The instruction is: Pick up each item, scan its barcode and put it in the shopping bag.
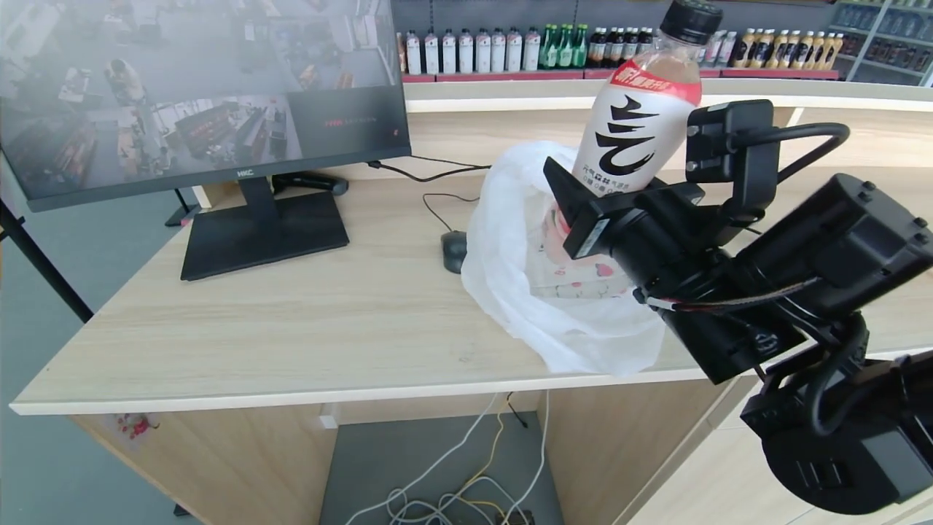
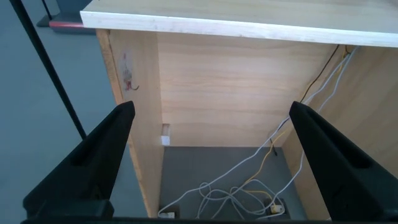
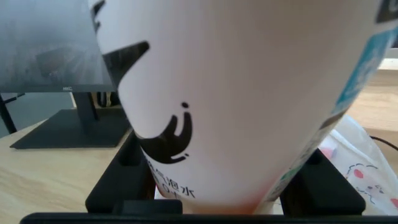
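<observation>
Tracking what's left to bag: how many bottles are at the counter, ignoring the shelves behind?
1. The bottle is held by the right end effector, at the white bag on the counter. Others may be hidden inside.

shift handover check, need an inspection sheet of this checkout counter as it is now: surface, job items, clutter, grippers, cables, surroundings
surface: light wooden counter, carrying the screen, mouse and bag.
job's things: bottle, tilted, held over the white shopping bag, which lies slumped on the counter; the bottle's base is hidden.
clutter: monitor; mouse beside the bag; dark handheld device behind the monitor stand, possibly the scanner.
grippers: right gripper shut on the bottle; left gripper open, holding nothing, before the counter's front.
cables: thin cable across the counter; loose tangle on the floor beneath.
surroundings: shelves of bottles behind.
</observation>
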You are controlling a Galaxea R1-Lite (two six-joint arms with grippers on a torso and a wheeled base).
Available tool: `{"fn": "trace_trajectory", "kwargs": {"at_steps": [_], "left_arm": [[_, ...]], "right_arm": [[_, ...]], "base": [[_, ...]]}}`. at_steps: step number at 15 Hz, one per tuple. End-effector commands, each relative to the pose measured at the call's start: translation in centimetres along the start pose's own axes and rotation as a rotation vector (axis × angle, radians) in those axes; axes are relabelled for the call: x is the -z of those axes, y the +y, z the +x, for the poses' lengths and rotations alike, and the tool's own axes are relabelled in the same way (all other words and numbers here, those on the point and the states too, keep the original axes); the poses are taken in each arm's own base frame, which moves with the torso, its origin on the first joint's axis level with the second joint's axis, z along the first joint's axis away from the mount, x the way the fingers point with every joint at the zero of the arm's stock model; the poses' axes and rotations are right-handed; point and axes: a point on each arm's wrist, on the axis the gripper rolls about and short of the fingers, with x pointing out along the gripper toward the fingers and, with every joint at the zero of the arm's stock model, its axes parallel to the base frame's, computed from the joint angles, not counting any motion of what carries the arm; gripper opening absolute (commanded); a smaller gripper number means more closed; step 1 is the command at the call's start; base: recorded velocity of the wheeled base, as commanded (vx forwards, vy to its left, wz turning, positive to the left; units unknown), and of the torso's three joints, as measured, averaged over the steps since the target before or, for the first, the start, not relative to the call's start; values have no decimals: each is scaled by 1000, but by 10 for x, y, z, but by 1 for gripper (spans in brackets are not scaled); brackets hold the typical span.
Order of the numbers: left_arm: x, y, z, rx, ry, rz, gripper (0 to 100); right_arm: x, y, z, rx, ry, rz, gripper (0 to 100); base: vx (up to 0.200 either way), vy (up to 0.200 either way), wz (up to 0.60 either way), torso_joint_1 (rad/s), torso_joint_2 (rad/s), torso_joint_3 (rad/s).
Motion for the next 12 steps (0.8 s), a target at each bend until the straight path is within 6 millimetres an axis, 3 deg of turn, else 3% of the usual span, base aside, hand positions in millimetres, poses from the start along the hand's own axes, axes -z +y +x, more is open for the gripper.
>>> {"fn": "trace_trajectory", "kwargs": {"at_steps": [1,6,9,12], "left_arm": [[0,0,0,-2,-3,-3,100],[0,0,0,-2,1,-1,100],[0,0,0,-2,1,-3,100],[0,0,0,0,1,-3,100]], "right_arm": [[2,3,3,-2,-2,2,0],[20,4,13,16,22,-10,0],[24,-20,20,80,19,-42,0],[30,-29,28,104,19,-55,0]], "base": [[0,0,0,0,0,0],[0,0,0,0,0,0],[0,0,0,0,0,0],[0,0,0,0,0,0]]}}
